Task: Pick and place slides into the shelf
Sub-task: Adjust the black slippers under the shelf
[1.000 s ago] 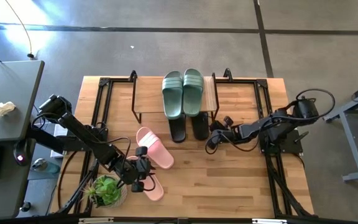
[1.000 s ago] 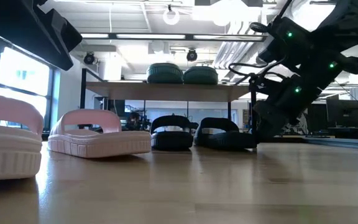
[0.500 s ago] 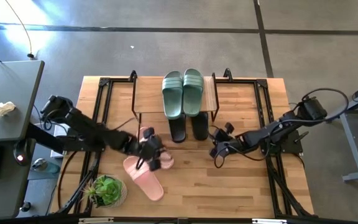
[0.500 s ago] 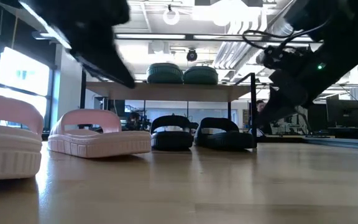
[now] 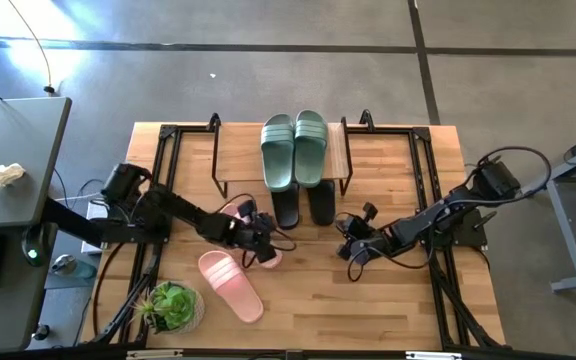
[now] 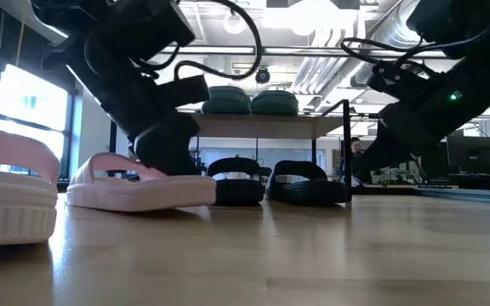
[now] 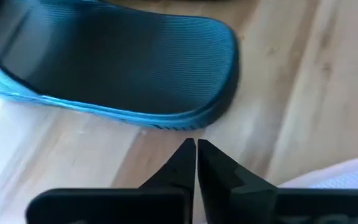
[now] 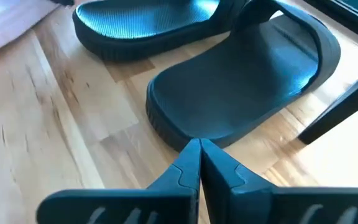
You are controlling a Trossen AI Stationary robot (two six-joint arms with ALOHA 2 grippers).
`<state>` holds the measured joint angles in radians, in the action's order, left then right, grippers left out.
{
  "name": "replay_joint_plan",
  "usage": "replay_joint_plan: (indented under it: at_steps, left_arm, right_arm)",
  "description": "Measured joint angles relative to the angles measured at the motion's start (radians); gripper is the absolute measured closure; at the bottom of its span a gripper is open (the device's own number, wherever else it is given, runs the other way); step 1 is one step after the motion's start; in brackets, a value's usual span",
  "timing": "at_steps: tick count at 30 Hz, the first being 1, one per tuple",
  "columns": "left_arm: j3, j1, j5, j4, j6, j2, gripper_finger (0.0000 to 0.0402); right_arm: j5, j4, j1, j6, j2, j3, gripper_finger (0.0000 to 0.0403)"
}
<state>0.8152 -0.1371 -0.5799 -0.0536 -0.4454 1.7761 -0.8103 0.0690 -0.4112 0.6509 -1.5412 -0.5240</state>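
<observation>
My left fingers (image 7: 196, 163) pressed together holding nothing, black slide (image 7: 114, 68) heel just ahead, pink slide (image 5: 268, 252) beside them, my right fingers (image 8: 199, 163) likewise shut, second black slide (image 8: 244, 87) directly ahead on counter (image 5: 388, 300).

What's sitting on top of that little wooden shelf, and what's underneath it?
On the shelf plank rests the green pair of slides. Underneath, the black pair pokes out heel-first; their front halves are hidden beneath the plank and the green pair.
</observation>
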Motion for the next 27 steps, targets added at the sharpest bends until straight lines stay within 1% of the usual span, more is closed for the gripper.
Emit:
replay_joint_plan:
  at_steps: [2, 6, 10, 13, 16, 22, 27]
  left_arm:
    - [0.021, 0.000, -0.027, -0.002, -0.002, 0.021, 0.0396]
    - [0.047, 0.000, -0.067, -0.054, -0.033, 0.025, 0.0386]
    - [0.063, 0.010, -0.122, -0.141, -0.057, 0.012, 0.0393]
    - [0.060, 0.044, -0.099, -0.178, -0.067, 0.016, 0.0400]
    - [0.061, 0.076, -0.082, -0.172, -0.076, 0.037, 0.0396]
    - [0.061, 0.123, -0.052, -0.087, -0.005, 0.042, 0.0399]
    - [0.059, 0.153, 0.003, -0.056, 0.027, 0.043, 0.0399]
  right_arm:
    - [0.002, 0.002, -0.004, 0.003, -0.011, 0.000, 0.0403]
    - [0.001, 0.010, -0.009, 0.006, -0.026, 0.001, 0.0403]
    - [-0.008, 0.020, -0.009, 0.004, -0.030, 0.000, 0.0403]
    - [-0.010, 0.019, -0.006, 0.002, -0.030, 0.000, 0.0403]
    - [-0.018, 0.021, -0.004, -0.001, -0.030, 0.000, 0.0403]
    - [-0.023, 0.035, 0.005, -0.005, -0.030, 0.000, 0.0403]
    - [0.053, 0.050, 0.035, -0.059, -0.031, 0.000, 0.0403]
